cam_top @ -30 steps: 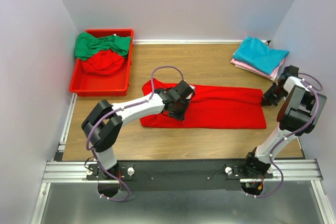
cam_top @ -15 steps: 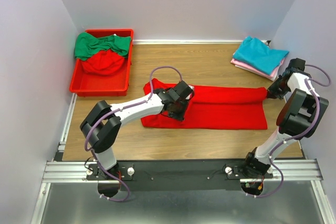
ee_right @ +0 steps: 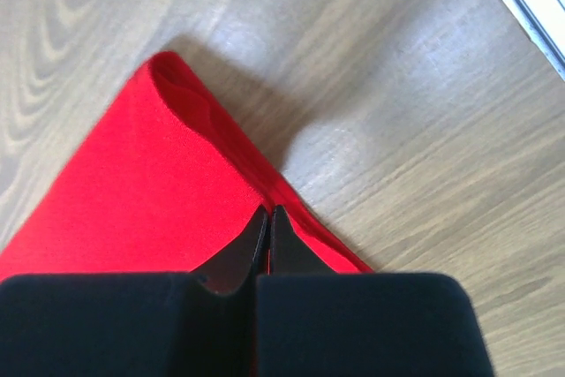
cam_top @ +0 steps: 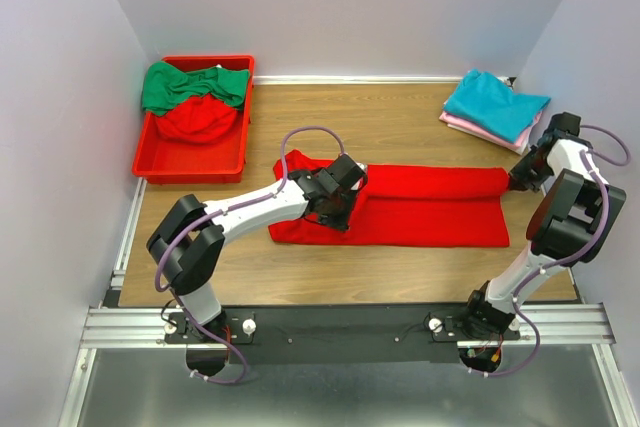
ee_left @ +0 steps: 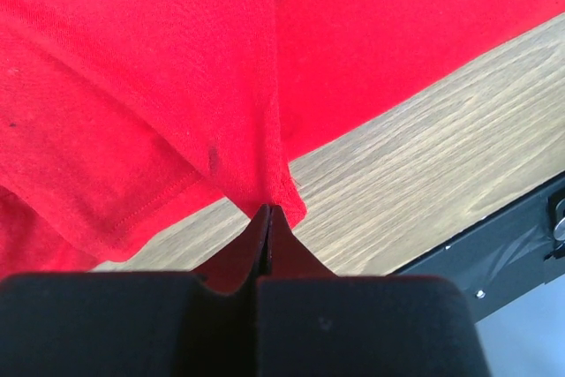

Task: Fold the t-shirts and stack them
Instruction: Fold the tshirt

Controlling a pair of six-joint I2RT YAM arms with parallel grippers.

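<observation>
Top external: long, flat red t-shirt [cam_top: 430, 209]

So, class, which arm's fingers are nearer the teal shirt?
Right. The right fingers pinch the red shirt's end just short of the teal shirt; the left fingers hold it much farther left.

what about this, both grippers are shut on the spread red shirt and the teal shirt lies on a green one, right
Not quite: the top external view shows the teal shirt lies on a pink shirt, not a green one. The left gripper and right gripper are indeed shut on the spread red shirt.
</observation>
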